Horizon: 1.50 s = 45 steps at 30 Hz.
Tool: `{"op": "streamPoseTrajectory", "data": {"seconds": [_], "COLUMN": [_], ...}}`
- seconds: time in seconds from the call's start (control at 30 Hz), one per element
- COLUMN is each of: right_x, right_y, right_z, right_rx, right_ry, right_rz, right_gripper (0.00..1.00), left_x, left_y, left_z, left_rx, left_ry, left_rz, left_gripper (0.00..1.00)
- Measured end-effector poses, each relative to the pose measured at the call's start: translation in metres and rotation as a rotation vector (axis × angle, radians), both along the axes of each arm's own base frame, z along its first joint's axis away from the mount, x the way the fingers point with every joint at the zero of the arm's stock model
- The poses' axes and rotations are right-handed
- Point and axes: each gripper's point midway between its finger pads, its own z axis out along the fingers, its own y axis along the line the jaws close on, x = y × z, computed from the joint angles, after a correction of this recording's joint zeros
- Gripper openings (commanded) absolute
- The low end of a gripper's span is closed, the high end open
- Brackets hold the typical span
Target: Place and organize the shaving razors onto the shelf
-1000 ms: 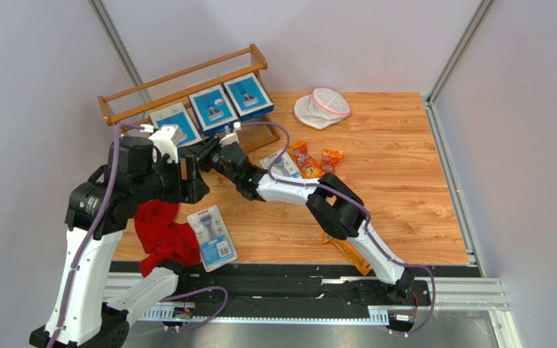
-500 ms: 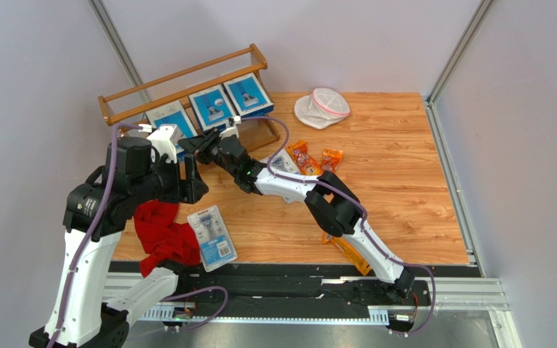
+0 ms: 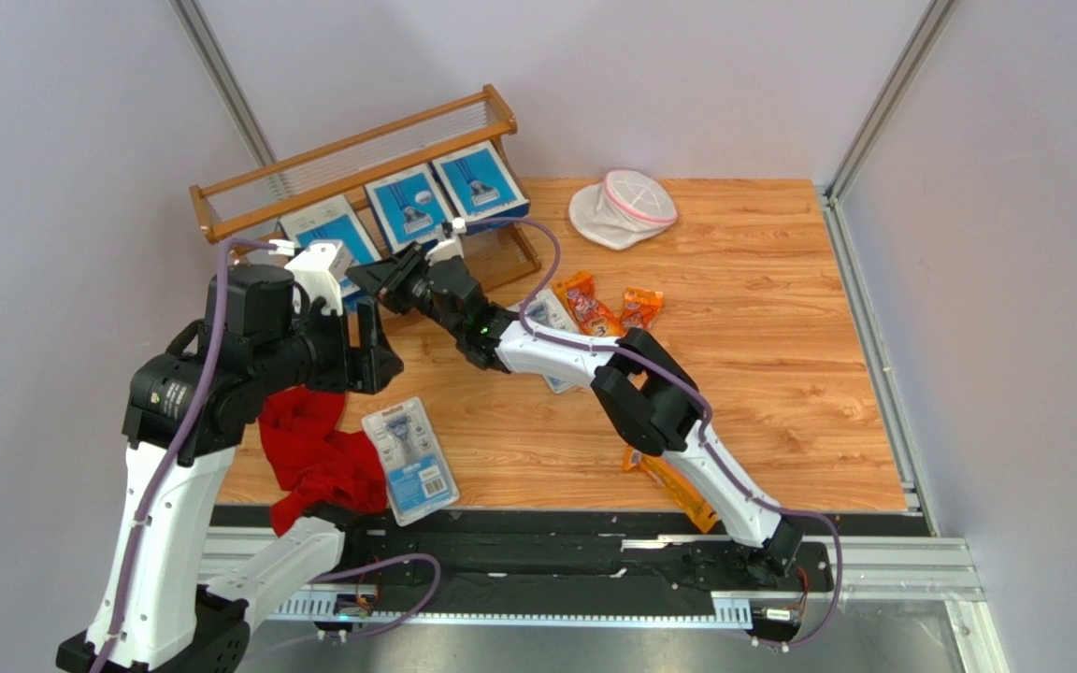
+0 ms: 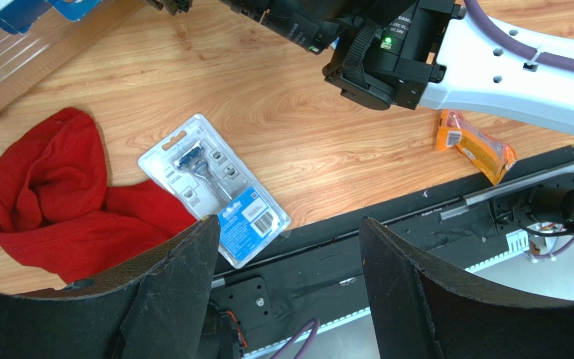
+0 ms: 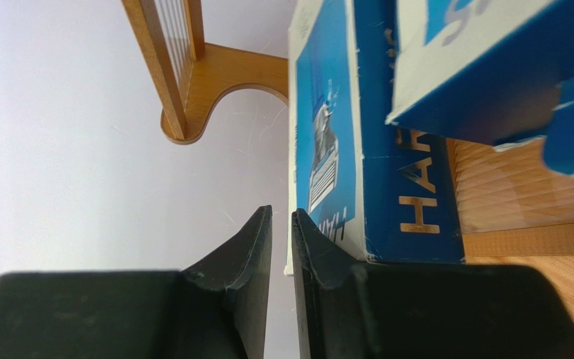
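The wooden shelf [image 3: 348, 157] stands at the back left with three blue razor boxes on it: left [image 3: 327, 225], middle [image 3: 414, 208] and right [image 3: 478, 182]. My right gripper [image 3: 369, 274] is shut and empty, its tip against the left box's near edge. In the right wrist view my right gripper [image 5: 281, 215] has one finger touching that box [image 5: 327, 134]. My left gripper [image 4: 288, 220] is open and empty, held above a blister pack [image 4: 211, 187] that lies on the table [image 3: 409, 459]. Orange bags [image 3: 586, 306] and a second blister pack [image 3: 547, 320] lie mid-table.
A red cloth [image 3: 313, 456] lies next to the near blister pack. A round white pouch [image 3: 624, 206] sits at the back. Another orange bag [image 3: 671, 484] lies at the table's front edge under the right arm. The shelf's end post [image 5: 185, 67] is close to the right fingers.
My right gripper has moved only slightly, staying at the left blue box. The left arm has not moved.
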Motion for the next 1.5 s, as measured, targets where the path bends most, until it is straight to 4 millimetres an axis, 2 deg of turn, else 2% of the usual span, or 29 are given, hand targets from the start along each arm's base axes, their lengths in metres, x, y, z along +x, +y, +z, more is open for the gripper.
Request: {"op": "streamPoseTrajectory", "data": {"seconds": [0.2, 0.4, 0.5, 0.57, 0.63, 0.73, 0.9, 1.0, 1.1, 1.13, 1.2, 1.37, 1.5], "right_x": [-0.009, -0.027, -0.039, -0.048, -0.057, -0.07, -0.09, -0.095, -0.094, -0.092, -0.088, -0.082, -0.078], "right_y": [-0.004, -0.027, -0.039, -0.045, -0.05, -0.052, -0.05, -0.046, -0.039, -0.035, -0.028, -0.014, -0.008], "right_z": [0.019, 0.056, 0.067, 0.069, 0.067, 0.056, 0.014, -0.004, -0.018, -0.023, -0.033, -0.049, -0.053], "right_rx": [-0.004, 0.002, -0.013, -0.034, -0.063, -0.105, -0.187, -0.207, -0.213, -0.213, -0.216, -0.208, -0.187], "right_ry": [-0.044, -0.106, -0.134, -0.149, -0.156, -0.151, -0.095, -0.067, -0.046, -0.042, -0.027, 0.0, 0.011], "right_rz": [0.022, 0.033, 0.048, 0.066, 0.083, 0.105, 0.148, 0.17, 0.183, 0.186, 0.188, 0.196, 0.195], "right_gripper": [0.22, 0.31, 0.39, 0.52, 0.65, 0.72, 0.69, 0.66, 0.56, 0.49, 0.42, 0.4, 0.33], "left_x": [0.0, -0.002, -0.004, -0.006, -0.007, -0.009, -0.008, -0.006, -0.004, -0.004, -0.005, -0.007, -0.009], "left_y": [0.0, 0.0, 0.001, 0.003, 0.004, 0.006, 0.005, 0.004, 0.004, 0.004, 0.004, 0.005, 0.005], "left_z": [0.0, 0.002, 0.003, 0.005, 0.006, 0.008, 0.007, 0.009, 0.012, 0.013, 0.014, 0.016, 0.014], "left_rx": [0.0, -0.004, -0.007, -0.007, -0.006, -0.008, -0.011, -0.012, -0.013, -0.014, -0.014, -0.014, -0.011], "left_ry": [-0.001, -0.01, -0.02, -0.03, -0.037, -0.049, -0.043, -0.04, -0.045, -0.048, -0.05, -0.049, -0.041], "left_rz": [0.0, -0.002, -0.001, 0.003, 0.008, 0.015, 0.019, 0.02, 0.02, 0.02, 0.02, 0.02, 0.019], "left_gripper": [0.77, 0.77, 0.77, 0.77, 0.78, 0.78, 0.77, 0.78, 0.78, 0.78, 0.78, 0.78, 0.77]}}
